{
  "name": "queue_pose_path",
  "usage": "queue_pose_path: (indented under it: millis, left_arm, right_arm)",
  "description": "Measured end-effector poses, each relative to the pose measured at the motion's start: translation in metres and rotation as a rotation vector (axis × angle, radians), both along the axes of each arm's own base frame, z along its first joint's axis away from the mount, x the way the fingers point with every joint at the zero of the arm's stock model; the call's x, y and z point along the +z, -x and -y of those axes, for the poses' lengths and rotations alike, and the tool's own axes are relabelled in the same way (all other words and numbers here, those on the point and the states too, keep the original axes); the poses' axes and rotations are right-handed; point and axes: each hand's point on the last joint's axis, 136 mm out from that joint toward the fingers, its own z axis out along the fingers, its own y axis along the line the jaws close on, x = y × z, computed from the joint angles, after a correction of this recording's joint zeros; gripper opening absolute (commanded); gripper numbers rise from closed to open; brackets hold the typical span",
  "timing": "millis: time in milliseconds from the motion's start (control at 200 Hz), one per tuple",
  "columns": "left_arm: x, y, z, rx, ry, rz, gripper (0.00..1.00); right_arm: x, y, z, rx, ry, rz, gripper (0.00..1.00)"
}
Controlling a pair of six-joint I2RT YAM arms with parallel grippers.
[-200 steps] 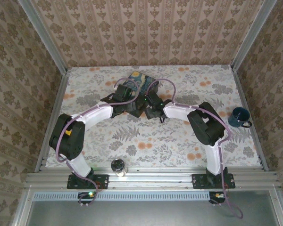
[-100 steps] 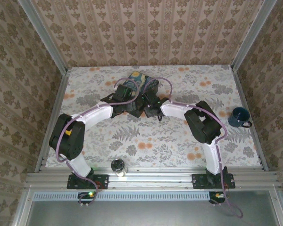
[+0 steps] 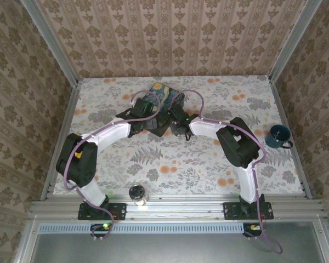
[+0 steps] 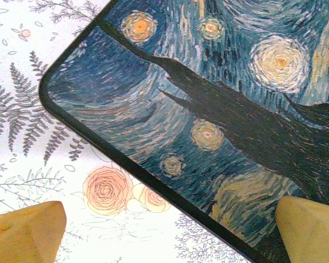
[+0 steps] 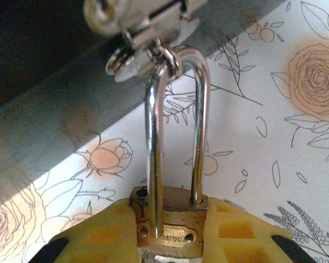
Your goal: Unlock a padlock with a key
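The small brass padlock (image 5: 167, 227) hangs by its silvery shackle (image 5: 200, 120) from the metal clasp (image 5: 142, 33) of the dark-blue starry tin box (image 4: 219, 109). My right gripper (image 5: 170, 244) is shut on the padlock, a yellow finger pressed to each side of its body. The shackle's left leg stands in front of the body, beside an empty hole. My left gripper (image 4: 170, 235) is open over the box's near corner, one fingertip above the cloth, the other above the lid. Both grippers meet at the box (image 3: 163, 90) in the top view. The key is hidden.
A dark teal mug (image 3: 278, 136) stands near the table's right edge. A small glass jar (image 3: 137, 194) sits at the front edge between the arm bases. Wallpapered walls close in the flowered tablecloth (image 3: 170, 164) on three sides.
My right gripper has closed in on the padlock's body and shifted slightly towards the box. The left gripper has opened a little wider and stayed over the box corner.
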Motion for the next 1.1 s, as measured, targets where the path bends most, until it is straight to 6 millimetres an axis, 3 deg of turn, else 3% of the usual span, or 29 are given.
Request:
queue_pose_path:
  millis: [140, 510, 685, 1100]
  left_arm:
    - [0.002, 0.0, 0.0, 0.002, -0.003, 0.0, 0.99]
    - [0.006, 0.0, 0.008, -0.019, -0.002, 0.005, 1.0]
    - [-0.003, 0.002, 0.016, -0.039, -0.016, -0.012, 1.0]
    - [-0.002, 0.002, 0.017, -0.043, -0.032, -0.007, 1.0]
  right_arm:
    - [0.0, 0.015, 0.005, 0.003, 0.002, -0.017, 0.05]
    - [0.0, 0.077, 0.015, -0.001, -0.092, -0.12, 0.04]
    - [0.001, 0.08, 0.014, -0.013, -0.119, -0.129, 0.04]
    - [0.003, 0.078, 0.018, -0.062, -0.292, -0.159, 0.04]
